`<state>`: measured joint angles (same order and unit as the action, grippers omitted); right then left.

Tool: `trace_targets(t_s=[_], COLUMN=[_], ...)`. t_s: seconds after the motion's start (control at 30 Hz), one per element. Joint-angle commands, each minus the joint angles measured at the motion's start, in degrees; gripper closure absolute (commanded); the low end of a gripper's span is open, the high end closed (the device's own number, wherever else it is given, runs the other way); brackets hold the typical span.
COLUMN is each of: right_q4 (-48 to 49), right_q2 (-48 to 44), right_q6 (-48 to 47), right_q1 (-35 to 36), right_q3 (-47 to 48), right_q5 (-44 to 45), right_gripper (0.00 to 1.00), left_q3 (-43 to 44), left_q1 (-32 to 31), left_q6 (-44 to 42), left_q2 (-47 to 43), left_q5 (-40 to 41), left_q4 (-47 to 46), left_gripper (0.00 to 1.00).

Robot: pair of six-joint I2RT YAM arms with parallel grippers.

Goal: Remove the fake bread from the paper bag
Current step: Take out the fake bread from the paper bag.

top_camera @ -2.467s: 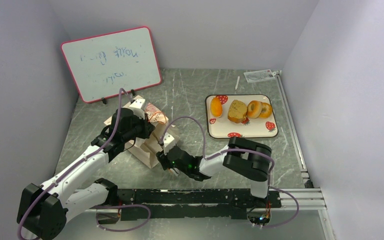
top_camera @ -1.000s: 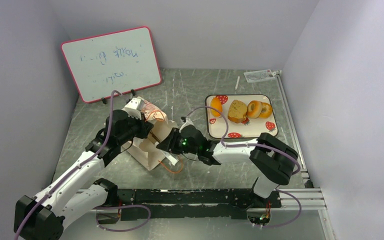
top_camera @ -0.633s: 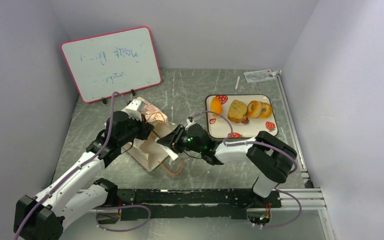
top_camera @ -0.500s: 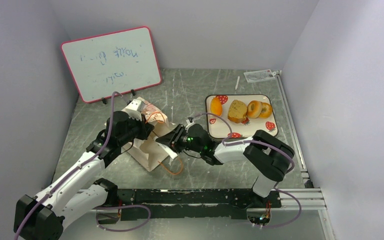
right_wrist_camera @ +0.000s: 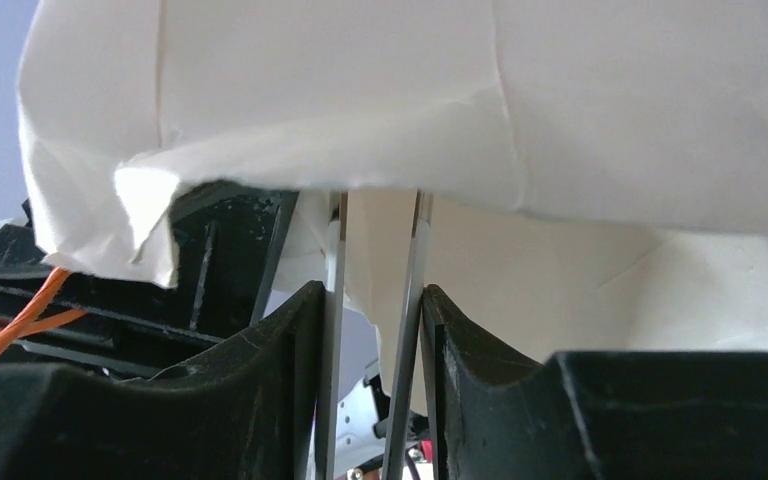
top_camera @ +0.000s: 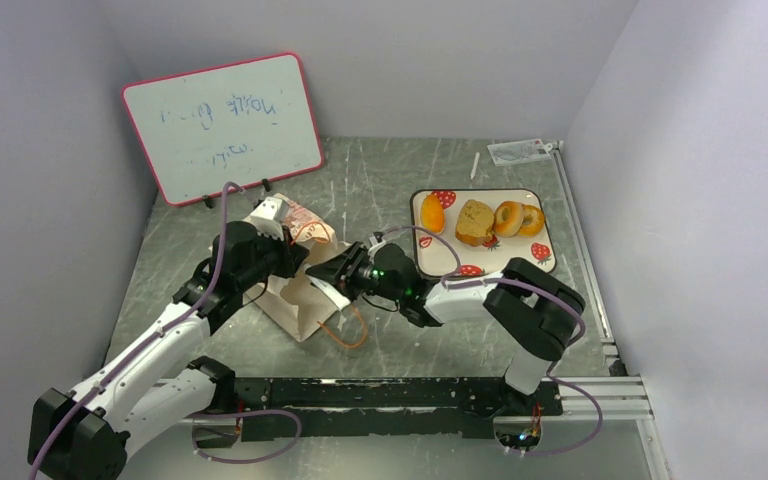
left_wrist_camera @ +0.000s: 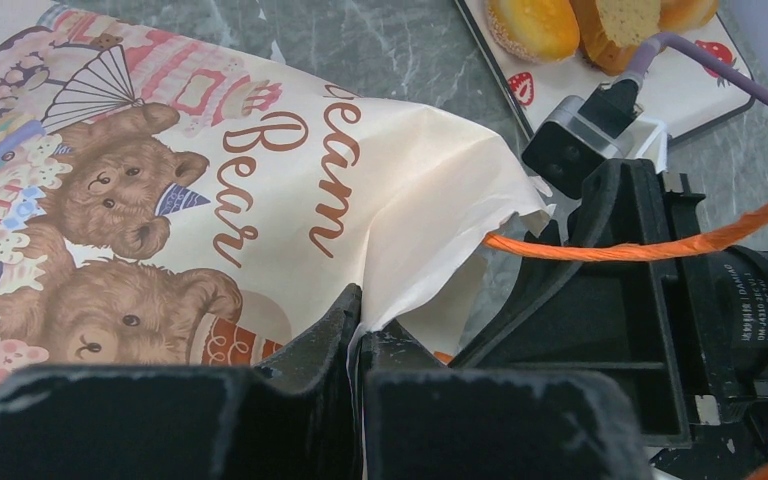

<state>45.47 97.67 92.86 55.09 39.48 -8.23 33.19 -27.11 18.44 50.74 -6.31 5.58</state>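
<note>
The paper bag lies on its side left of centre, its bear print turned up. My left gripper is shut on the thin upper edge of the bag's mouth and holds it up. My right gripper points left into that mouth, jaws slightly apart and nothing between them, under the lifted paper. Fake bread lies on the strawberry tray: an orange roll, a loaf chunk and two bagels. The bag's inside is partly in view.
A pink-framed whiteboard stands at the back left. The bag's orange cord handle loops onto the table in front of the bag. A small clear packet and a white stick lie near the back wall.
My right gripper has swung up from in front of the bag and moved left into its mouth, jaws spreading a little. The left gripper keeps its grip on the bag's edge.
</note>
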Motion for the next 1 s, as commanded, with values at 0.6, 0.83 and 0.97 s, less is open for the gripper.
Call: trace_targets(t_s=[0.6,0.83,0.97], right_q4=[-6.5,-7.5,-6.5], right_q2=[7.0,9.7,11.2], right_q6=[-0.3,-0.7,-0.9], right_q1=[-2.2,-2.6,-2.7], right_q3=[11.0,13.8,14.9], right_q5=[-3.4,-4.8,-5.3], right_gripper=[0.56,0.55,0.55], left_q3=[0.3,0.1,0.2], left_q1=[-0.4,-0.7,-0.7], left_q6=[-0.8,-1.4,-1.8], left_q2=[1.7,2.0,2.5], left_q5=[-2.7,-2.9,-3.6], left_q4=[-3.9,-4.0,-4.3], left_gripper=[0.93,0.93,0.93])
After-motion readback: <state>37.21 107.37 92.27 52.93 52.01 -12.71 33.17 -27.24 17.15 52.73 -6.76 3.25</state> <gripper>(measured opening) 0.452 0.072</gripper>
